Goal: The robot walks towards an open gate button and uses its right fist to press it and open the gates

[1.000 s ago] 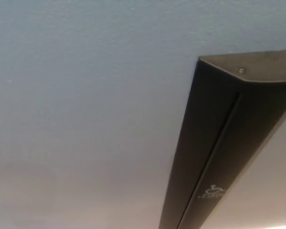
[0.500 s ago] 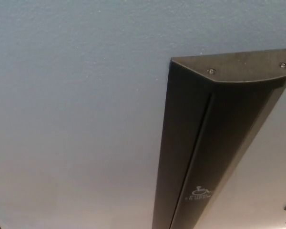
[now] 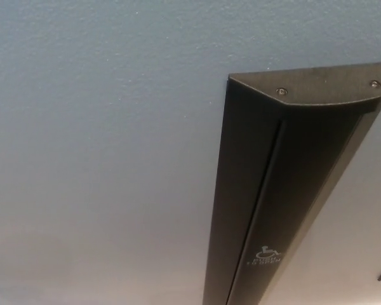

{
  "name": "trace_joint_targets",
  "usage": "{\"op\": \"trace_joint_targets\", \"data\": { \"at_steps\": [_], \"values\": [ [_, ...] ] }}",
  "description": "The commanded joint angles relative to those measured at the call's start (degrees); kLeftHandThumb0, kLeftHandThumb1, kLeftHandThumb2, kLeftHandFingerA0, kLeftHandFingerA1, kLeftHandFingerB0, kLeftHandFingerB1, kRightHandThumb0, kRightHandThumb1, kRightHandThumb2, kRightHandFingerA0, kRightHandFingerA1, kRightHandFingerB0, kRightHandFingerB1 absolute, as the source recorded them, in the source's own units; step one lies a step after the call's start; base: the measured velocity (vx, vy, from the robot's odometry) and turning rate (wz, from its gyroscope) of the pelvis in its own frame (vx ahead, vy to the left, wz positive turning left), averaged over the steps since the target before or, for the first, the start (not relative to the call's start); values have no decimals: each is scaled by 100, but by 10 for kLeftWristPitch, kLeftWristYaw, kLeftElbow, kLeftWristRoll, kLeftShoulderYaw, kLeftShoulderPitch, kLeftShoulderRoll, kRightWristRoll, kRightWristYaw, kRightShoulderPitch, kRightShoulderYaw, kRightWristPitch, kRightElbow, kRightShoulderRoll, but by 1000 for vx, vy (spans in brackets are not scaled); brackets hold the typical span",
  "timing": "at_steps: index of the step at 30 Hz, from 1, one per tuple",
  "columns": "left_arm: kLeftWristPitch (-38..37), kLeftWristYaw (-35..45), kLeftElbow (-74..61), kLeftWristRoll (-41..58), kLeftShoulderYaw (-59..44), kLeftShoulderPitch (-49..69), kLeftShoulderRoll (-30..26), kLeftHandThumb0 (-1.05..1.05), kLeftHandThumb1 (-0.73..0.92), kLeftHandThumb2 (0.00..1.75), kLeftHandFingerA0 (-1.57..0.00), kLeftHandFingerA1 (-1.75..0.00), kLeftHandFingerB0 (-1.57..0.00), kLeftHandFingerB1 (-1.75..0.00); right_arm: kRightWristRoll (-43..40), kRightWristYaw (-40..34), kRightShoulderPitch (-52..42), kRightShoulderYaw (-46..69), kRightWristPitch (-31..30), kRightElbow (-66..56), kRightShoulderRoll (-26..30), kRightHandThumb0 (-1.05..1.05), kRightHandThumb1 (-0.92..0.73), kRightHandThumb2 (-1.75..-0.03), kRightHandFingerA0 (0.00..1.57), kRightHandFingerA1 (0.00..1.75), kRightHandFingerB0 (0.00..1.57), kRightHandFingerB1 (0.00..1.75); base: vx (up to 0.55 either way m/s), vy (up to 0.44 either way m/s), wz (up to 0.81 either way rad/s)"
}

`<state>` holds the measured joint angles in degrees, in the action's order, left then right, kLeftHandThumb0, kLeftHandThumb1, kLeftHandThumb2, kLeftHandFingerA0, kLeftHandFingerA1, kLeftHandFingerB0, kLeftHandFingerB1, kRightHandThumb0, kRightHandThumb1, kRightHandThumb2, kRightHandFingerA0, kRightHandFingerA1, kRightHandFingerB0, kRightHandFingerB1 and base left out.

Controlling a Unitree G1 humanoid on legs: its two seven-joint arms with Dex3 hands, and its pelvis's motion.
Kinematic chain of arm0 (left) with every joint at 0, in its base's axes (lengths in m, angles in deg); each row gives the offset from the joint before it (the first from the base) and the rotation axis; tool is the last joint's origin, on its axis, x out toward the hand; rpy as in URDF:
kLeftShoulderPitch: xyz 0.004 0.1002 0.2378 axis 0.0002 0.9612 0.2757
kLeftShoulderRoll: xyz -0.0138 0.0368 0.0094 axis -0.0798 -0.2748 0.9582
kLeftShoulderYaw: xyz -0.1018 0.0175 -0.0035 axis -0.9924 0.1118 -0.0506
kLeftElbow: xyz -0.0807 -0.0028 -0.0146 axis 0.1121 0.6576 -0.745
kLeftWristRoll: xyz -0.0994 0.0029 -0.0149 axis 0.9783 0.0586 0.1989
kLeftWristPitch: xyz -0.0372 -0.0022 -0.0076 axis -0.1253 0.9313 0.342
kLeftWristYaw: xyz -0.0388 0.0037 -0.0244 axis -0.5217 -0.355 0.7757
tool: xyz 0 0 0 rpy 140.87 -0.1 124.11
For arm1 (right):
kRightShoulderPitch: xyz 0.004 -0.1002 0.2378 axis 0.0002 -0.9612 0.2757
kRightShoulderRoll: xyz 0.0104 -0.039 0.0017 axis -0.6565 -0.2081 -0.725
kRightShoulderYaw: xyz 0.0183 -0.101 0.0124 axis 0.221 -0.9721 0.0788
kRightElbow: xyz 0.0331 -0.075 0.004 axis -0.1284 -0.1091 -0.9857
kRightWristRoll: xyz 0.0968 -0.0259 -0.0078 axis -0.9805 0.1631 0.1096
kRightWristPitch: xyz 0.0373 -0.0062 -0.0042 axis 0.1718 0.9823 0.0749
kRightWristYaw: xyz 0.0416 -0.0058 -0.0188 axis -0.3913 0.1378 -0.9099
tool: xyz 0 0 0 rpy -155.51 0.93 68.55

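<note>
Pale blue-grey speckled wall, dark brown-black button bar, small white wheelchair symbol, silver screws

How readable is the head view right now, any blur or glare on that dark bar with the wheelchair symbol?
Head view: no glare; the dark bar is sharp at its top screws, the wheelchair symbol visible but its lettering too small to read; the wall is evenly lit, brighter toward the bottom.

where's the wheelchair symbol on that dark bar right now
In the head view the white wheelchair symbol sits low on the long dark push bar, right of centre, near the bottom edge, far below the two screws in its top cap.
</note>
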<state>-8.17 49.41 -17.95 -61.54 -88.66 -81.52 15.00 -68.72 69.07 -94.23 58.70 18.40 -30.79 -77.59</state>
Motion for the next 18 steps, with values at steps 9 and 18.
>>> {"op": "trace_joint_targets", "data": {
  "at_steps": [9,18],
  "values": [
    [-26,5,12,17,-10,-16,-3,-2,42,134,-106,-147,-104,-124,169,37,-35,-36,56,-124,36,-19,-62,-90,82,141,87,88,0,0,0],
    [-36,5,-3,21,-15,-9,1,-1,35,142,-106,-152,-104,-128,237,47,44,-103,-19,-126,8,-19,-60,-100,86,159,85,124,0,0,0]
  ]
}}
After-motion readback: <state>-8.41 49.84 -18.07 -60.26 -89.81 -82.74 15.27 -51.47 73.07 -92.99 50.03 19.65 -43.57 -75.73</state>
